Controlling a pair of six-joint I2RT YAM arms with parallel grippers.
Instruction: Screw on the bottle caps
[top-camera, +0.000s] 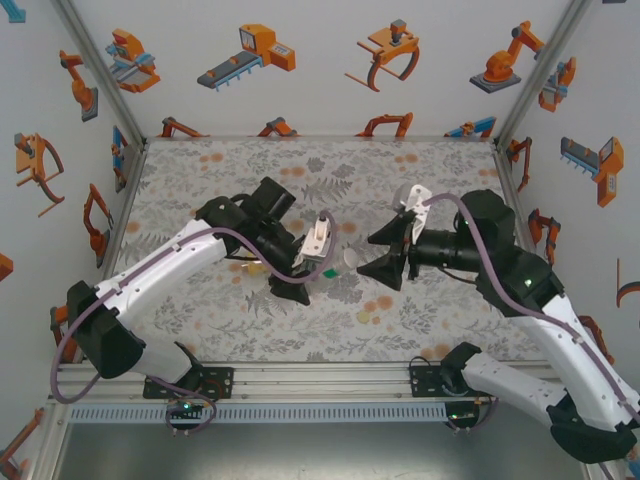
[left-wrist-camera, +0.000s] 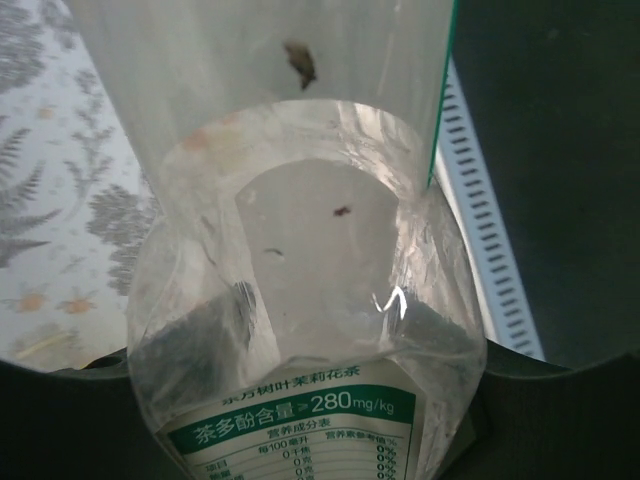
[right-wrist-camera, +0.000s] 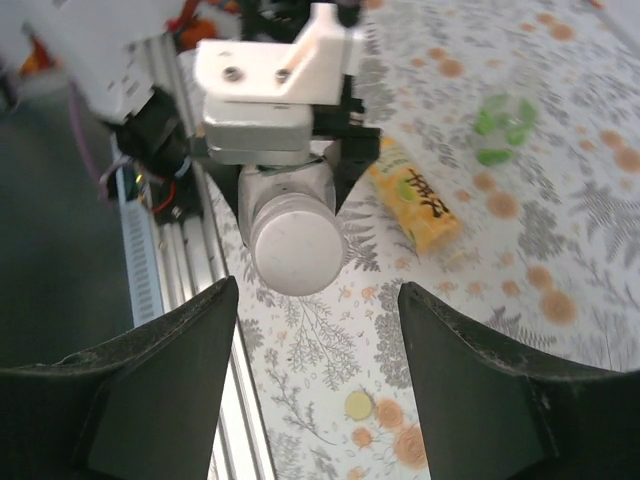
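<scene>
Clamping the slim bottle (left-wrist-camera: 300, 300) level, left gripper (top-camera: 318, 247) points its white cap (right-wrist-camera: 297, 248) at the parted right gripper (top-camera: 365, 255).

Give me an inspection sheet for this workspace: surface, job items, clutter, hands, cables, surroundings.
Surface: grey floral-patterned tablecloth, lying flat.
Job's things: slim clear pale-labelled plastic bottle held off the table, round white plastic cap on its neck, tightness unclear; yellow-labelled amber bottle lying on its side; short green-tinted clear bottle beyond it, blurred.
Clutter: nothing seen.
Hands: left hand shut on the slim bottle; right hand open, empty, facing the cap.
Cables: purple cable along each arm, no snag seen.
Surroundings: white walls with orange robot pictures; aluminium rail at the near edge.
</scene>
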